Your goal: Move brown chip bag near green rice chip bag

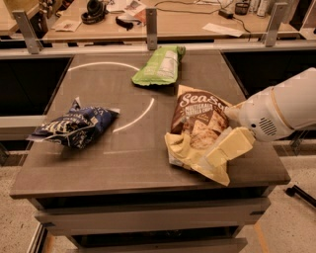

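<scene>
The brown chip bag [196, 124] lies flat on the right part of the dark table [123, 163], its dark upper part pointing away and its cream lower part crumpled near the front edge. The green rice chip bag [159, 66] lies flat at the back middle, a short gap beyond the brown bag's top. My gripper [224, 149], cream-coloured on a white arm [279, 111] that comes in from the right, rests low over the brown bag's lower right corner, overlapping the cream part.
A dark blue bag with white print [74, 127] lies crumpled at the table's left. A white arc [140, 114] is painted on the tabletop. Behind a metal rail [150, 22] stands a desk with headphones [94, 10] and papers.
</scene>
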Robot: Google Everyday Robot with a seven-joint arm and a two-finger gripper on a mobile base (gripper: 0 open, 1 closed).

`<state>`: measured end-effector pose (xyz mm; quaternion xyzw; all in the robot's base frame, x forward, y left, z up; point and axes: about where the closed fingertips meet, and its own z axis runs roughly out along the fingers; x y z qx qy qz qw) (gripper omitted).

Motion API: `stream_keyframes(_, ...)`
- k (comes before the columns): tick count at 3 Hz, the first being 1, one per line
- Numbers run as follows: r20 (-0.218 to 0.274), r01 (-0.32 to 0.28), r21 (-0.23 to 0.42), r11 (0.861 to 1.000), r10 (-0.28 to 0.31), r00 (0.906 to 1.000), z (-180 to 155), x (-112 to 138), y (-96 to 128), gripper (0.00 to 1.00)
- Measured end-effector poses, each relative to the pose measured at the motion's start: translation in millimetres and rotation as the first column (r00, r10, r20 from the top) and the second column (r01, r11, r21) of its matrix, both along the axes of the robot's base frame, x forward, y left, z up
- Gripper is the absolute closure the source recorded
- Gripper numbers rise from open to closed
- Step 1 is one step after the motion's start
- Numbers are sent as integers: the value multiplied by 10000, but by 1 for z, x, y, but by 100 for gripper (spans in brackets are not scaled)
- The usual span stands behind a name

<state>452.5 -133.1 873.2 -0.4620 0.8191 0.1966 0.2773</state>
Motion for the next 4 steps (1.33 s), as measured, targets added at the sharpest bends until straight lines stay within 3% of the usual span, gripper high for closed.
stream_keyframes(1,-358,-395,193,9990,401,9986,-17,2,17,0)
stream_keyframes(2,-576,-471,140,9988,479,9972,-31,7,20,18)
stream_keyframes(4,-574,-471,139,9988,478,9972,-29,7,20,64)
